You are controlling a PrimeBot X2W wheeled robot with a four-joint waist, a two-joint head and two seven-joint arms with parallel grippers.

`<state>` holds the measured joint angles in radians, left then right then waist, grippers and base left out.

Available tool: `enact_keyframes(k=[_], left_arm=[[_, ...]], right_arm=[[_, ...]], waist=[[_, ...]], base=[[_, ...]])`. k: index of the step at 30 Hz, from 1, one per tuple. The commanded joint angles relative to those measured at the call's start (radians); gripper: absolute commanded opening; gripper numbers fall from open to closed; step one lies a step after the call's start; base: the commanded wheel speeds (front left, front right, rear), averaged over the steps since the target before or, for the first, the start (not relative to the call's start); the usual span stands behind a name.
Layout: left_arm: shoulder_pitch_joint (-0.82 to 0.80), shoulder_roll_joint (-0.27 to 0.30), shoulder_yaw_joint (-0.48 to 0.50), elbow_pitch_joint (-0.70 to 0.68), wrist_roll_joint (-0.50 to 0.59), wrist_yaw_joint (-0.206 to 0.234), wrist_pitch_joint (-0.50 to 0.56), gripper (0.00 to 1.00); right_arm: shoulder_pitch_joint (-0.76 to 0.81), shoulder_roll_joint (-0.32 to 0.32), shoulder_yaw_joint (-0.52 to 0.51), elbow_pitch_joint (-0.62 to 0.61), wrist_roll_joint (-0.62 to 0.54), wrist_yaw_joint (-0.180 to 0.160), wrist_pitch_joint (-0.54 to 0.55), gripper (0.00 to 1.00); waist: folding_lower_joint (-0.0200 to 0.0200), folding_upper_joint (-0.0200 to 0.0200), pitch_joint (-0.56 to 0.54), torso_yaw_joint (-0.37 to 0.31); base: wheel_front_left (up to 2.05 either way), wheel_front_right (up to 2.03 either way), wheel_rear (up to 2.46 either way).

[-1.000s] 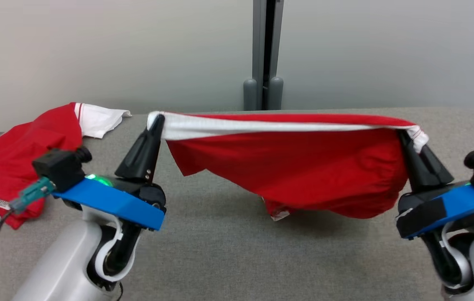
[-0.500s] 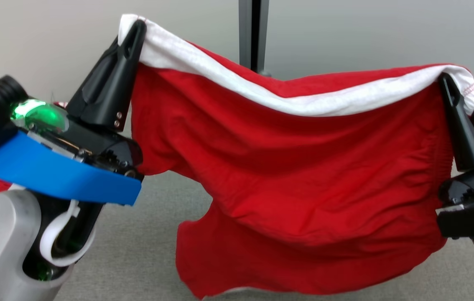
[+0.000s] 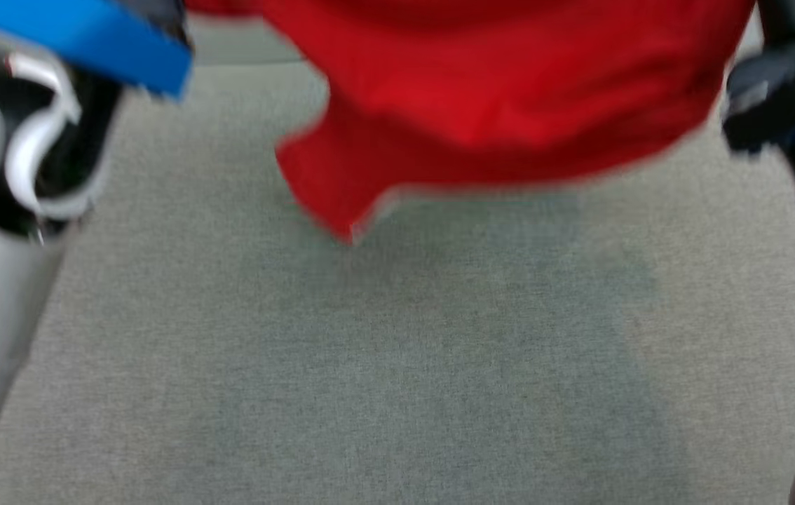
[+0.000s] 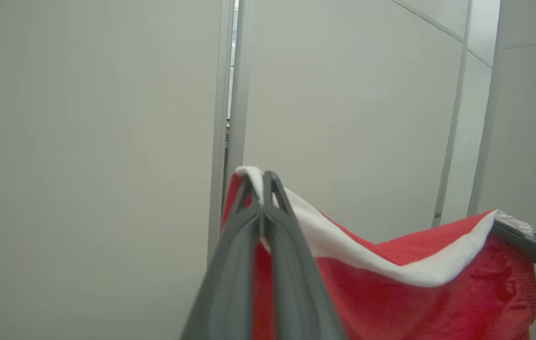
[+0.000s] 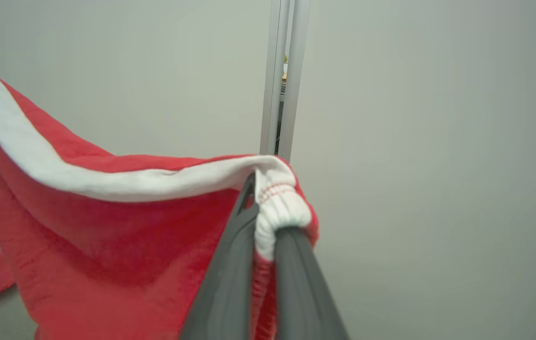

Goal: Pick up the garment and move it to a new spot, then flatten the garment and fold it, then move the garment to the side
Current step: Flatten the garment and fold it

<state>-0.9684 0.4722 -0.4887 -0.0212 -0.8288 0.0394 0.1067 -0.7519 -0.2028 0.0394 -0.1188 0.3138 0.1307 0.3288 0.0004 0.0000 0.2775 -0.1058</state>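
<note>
over flecked grey tabletop [image 3: 397, 365], sagging red garment [image 3: 495, 91]

Red garment [image 3: 510, 84] with white band [image 5: 107, 182], grey table [image 3: 397, 365], pale grey wall [image 4: 83, 141]

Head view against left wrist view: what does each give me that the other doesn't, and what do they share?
Head view: the grey table and the red garment's lower corner hanging above it, blurred, apparently off the surface. Left wrist view: the left gripper shut on the white waistband, the right gripper holding the band's far end, and wall panels behind. Shared: the red cloth hanging spread out.
</note>
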Motion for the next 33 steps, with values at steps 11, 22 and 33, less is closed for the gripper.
enact_keyframes(k=[11, 22, 33], left_arm=[[-0.155, -0.122, 0.005, 0.243, 0.046, -0.078, -0.204, 0.00], [0.237, -0.139, -0.053, 0.325, -0.011, -0.145, -0.349, 0.00], [0.600, -0.162, 0.081, 0.037, 0.138, -0.142, -0.372, 0.00]], right_arm=[[-0.252, 0.059, 0.062, 0.327, -0.090, 0.000, -0.224, 0.00], [0.017, 0.047, 0.151, 0.541, -0.025, 0.000, -0.449, 0.00], [0.363, -0.011, 0.207, 0.351, 0.034, 0.000, -0.494, 0.00]], waist=[[-0.0004, 0.0000, 0.207, 0.027], [-0.0004, 0.0000, 0.177, 0.034], [-0.0004, 0.0000, 0.001, 0.035]], base=[[0.00, 0.00, 0.00], [0.00, 0.00, 0.00], [0.00, 0.00, 0.00]])
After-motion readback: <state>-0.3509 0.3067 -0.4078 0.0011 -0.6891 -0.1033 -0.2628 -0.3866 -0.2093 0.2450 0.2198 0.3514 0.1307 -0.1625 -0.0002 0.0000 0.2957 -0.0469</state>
